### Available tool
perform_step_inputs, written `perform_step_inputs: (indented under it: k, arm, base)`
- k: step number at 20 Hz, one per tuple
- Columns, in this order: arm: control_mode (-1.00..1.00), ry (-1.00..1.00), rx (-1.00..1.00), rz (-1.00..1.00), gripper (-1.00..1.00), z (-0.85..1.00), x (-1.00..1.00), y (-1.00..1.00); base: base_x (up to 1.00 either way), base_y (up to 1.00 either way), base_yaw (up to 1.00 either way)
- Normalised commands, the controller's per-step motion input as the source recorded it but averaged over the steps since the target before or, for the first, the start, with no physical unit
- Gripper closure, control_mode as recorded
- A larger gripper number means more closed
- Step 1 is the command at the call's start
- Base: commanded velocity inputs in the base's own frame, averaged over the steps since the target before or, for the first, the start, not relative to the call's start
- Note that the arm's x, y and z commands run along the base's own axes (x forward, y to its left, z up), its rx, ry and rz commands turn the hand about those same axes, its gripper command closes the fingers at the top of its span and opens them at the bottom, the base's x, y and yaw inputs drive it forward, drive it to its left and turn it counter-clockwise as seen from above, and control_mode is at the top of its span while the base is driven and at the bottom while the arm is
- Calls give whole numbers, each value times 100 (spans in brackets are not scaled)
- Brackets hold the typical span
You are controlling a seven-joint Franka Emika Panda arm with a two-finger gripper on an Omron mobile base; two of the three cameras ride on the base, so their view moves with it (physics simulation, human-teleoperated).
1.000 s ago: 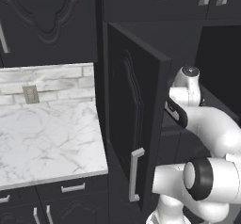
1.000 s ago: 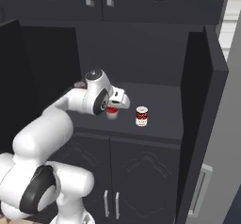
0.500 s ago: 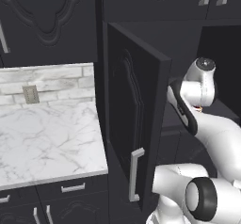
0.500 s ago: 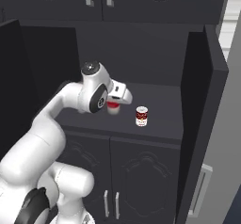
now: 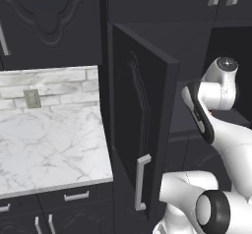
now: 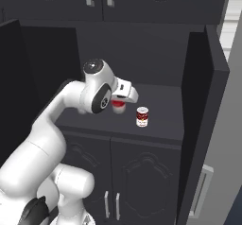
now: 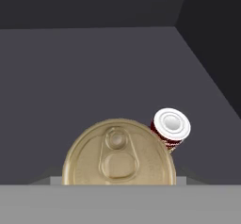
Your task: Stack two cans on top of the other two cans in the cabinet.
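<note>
End effector lifted higher above cabinet shelf (can carried), arm raised

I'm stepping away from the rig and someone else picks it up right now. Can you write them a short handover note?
Gripper: inside the open cabinet, shut on a can, held off the shelf; the hand view looks straight down on its gold lid.
Things: a second can stands upright on the cabinet shelf, just to the right of the held one in the right base view. I can make out these two cans; any others are not visible.
Done: cabinet door open, one can gripped and raised.
Left: no stack visible yet. Likely next move is to set the held can on a standing one, then stack the second pair.
</note>
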Motion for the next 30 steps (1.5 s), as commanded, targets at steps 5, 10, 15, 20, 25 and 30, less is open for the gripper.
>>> perform_step_inputs:
  k: [5, 10, 15, 20, 25, 30]
  arm:
    - [-100, -2, -2, 0, 100, 24, -1, -31]
    - [-100, 0, -3, -2, 100, 9, 0, -36]
    - [-100, 0, -1, -3, 100, 0, 0, -36]
    - [-100, 0, 0, -1, 100, -1, 5, -11]
    - [-100, 0, 0, 0, 100, 0, 5, -4]
    - [-100, 0, 0, 0, 100, -3, 0, -4]
  base:
    - [0, 0, 0]
    - [0, 0, 0]
    - [0, 0, 0]
    - [0, 0, 0]
    - [0, 0, 0]
    - [0, 0, 0]
